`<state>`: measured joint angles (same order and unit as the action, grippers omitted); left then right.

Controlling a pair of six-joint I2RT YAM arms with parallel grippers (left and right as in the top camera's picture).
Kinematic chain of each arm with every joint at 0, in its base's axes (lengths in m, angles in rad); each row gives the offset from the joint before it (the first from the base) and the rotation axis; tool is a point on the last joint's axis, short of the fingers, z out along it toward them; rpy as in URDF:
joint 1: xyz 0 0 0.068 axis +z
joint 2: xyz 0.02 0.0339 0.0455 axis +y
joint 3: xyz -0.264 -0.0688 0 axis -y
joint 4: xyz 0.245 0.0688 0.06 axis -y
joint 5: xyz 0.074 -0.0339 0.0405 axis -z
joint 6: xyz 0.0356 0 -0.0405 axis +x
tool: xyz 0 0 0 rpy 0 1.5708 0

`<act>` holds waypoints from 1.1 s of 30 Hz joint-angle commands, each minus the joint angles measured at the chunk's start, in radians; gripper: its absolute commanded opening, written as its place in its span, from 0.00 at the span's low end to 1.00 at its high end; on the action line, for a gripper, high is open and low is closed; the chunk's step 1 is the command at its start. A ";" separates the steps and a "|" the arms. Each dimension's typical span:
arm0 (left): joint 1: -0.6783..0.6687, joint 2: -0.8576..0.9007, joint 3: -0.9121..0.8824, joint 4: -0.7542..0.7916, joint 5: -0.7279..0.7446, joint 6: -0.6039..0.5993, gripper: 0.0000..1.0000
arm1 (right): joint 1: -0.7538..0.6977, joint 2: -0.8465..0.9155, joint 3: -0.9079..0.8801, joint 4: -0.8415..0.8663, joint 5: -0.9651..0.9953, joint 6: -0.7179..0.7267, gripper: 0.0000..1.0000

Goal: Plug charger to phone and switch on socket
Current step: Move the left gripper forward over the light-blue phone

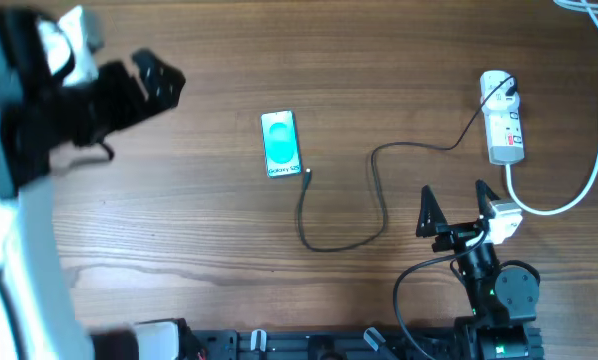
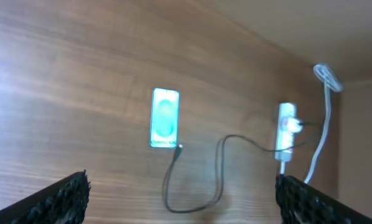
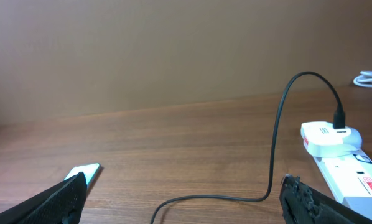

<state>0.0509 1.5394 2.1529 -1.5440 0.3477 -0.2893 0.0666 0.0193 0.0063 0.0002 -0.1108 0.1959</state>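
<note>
The phone (image 1: 281, 143) lies flat mid-table with its cyan screen up; it also shows in the left wrist view (image 2: 164, 117) and at the edge of the right wrist view (image 3: 86, 172). The thin black charger cable (image 1: 377, 190) loops from a plug tip (image 1: 307, 175) beside the phone's lower corner to a white adapter on the socket (image 1: 503, 125). The socket also shows in the wrist views (image 2: 285, 127) (image 3: 354, 171). My left gripper (image 1: 157, 82) is open, high at the far left. My right gripper (image 1: 457, 205) is open, empty, near the front right, below the socket.
A thick white cord (image 1: 589, 170) runs from the socket's near end, curving right and up off the table's back right corner. The table is brown wood grain. The arm bases stand along the front edge.
</note>
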 commanded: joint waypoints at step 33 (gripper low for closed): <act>-0.338 0.585 -0.171 0.177 -0.212 -0.112 1.00 | -0.005 -0.012 -0.001 0.005 0.013 -0.012 1.00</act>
<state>-0.2607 2.1117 2.0651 -1.4067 0.1608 -0.3592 0.0666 0.0193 0.0063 0.0002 -0.1108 0.1955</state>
